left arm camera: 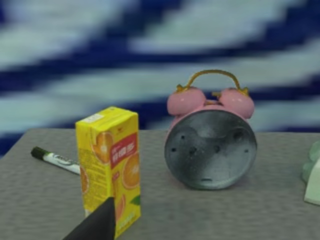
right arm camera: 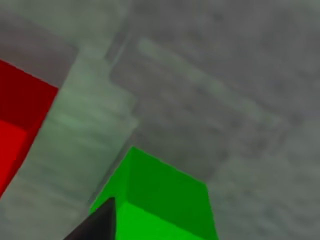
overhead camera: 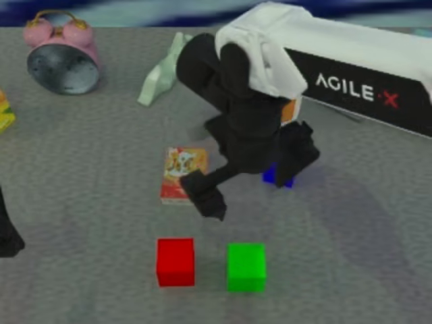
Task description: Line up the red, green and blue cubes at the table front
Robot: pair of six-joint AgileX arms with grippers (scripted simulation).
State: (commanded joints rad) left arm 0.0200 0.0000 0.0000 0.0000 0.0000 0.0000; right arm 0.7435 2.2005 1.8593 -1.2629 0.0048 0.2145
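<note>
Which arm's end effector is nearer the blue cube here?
Right. The right end effector sits mid-table, just left of the blue cube, which its arm partly hides. The left end effector is parked at the table's left edge.

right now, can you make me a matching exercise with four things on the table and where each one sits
Things:
1. red cube
2. green cube
3. blue cube
4. alarm clock

Places:
A. far left corner of the table
B. front, right one of the pair
C. mostly hidden under the right arm
D. front, left one of the pair

Pairs: 1-D, 2-B, 3-C, 4-A
</note>
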